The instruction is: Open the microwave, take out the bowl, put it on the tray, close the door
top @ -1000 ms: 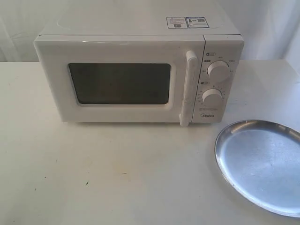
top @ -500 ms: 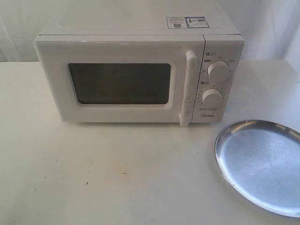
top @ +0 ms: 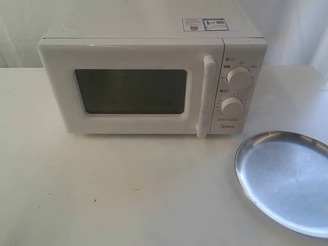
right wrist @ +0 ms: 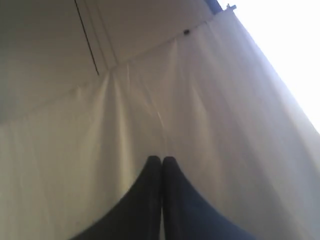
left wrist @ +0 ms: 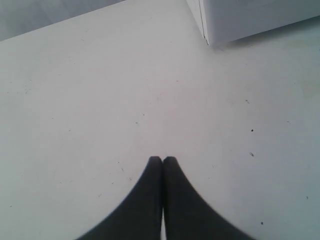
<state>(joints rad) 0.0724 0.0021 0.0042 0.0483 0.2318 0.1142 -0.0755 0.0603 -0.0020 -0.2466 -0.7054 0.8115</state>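
Only the right gripper has moved since a second ago: the white boxy microwave (top: 148,77) is kept shut, left gripper (left wrist: 162,160) and right gripper (right wrist: 161,160) are pressed together, empty; opening is unstarted

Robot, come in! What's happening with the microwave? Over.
Left gripper shut, right gripper shut, both empty. Large white boxy microwave, door closed; bowl not in sight. Round silver metal tray bare. Nothing blocking the door.

exterior: facing microwave (top: 138,56) front | left wrist: down, table (left wrist: 100,100) | right wrist: curtain (right wrist: 200,125)
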